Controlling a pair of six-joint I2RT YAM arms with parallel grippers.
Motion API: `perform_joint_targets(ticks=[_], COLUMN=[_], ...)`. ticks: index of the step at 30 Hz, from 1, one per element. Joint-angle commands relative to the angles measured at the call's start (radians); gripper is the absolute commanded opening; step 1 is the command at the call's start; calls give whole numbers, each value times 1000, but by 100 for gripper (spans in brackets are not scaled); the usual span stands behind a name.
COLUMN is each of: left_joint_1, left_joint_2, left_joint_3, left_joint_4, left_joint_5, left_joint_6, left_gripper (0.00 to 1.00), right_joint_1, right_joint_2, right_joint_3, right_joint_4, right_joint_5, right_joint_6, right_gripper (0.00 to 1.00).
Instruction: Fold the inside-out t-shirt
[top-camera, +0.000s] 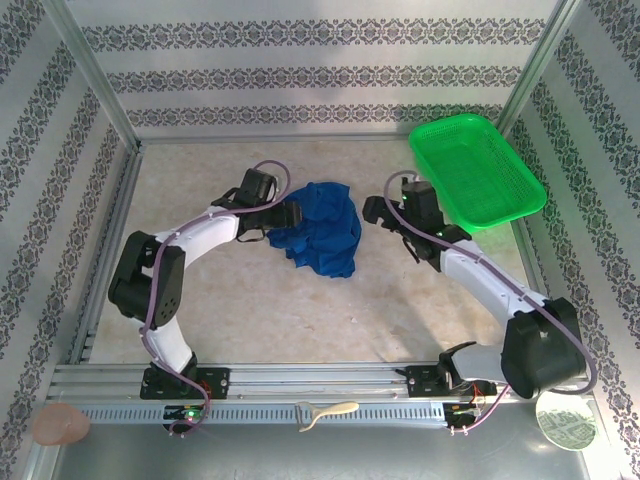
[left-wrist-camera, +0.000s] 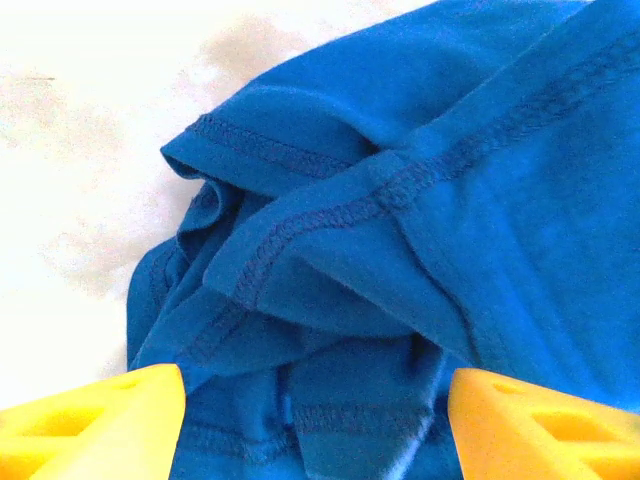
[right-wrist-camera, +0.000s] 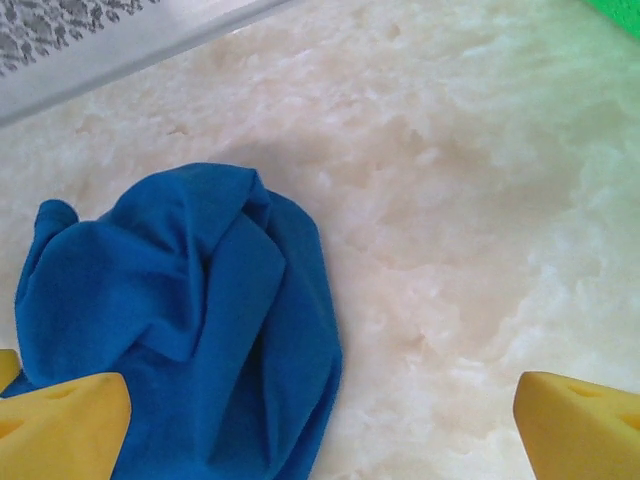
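Matt blue cloth t-shirt (top-camera: 322, 238), seams stitched, lies crumpled on a mottled, cream tabletop (top-camera: 260, 310); far right, a green plastic mesh basket (top-camera: 478, 172).

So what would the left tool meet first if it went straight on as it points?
The t-shirt: its crumpled blue folds lie right ahead of the left tool, apparently very close.

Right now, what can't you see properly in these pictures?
T-shirt, top view: crumpled, its own folds hide most of it.
Left jaws, left wrist view: bottom edge cuts them off; grip on the cloth unclear.
Green basket, right wrist view: cut off by the top corner.
Pink round thing, top view: too small to name.
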Motion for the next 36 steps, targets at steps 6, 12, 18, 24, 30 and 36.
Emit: perform_joint_targets(ticks=[6,12,18,24,30,36], left_joint_1=[-33,-21,7,7,12,24], left_joint_2=[129,85,30,84,24,-25], left_joint_3=[111,336,823,1234,1283,1308], left_joint_4=[-63,-222,-478,-665,-622,-572], left_joint_5=[10,7,161,257,260,250], left_joint_6=[48,67,-16,-71,-112,-146], left_gripper=[45,0,0,0,0,0], right_joint_1=[-83,-9,81,81,53,46], right_joint_2=[-11,101,242,232,111,-96], right_joint_3=[-162,-180,-117,-129,-193,-232], right_joint_4=[191,279,342,400,403,373], right_joint_5=[-277,-381,-378,-363,-337,-340], right_joint_6=[192,217,239,274,288,286], right_gripper=[93,91,91,90,89,87])
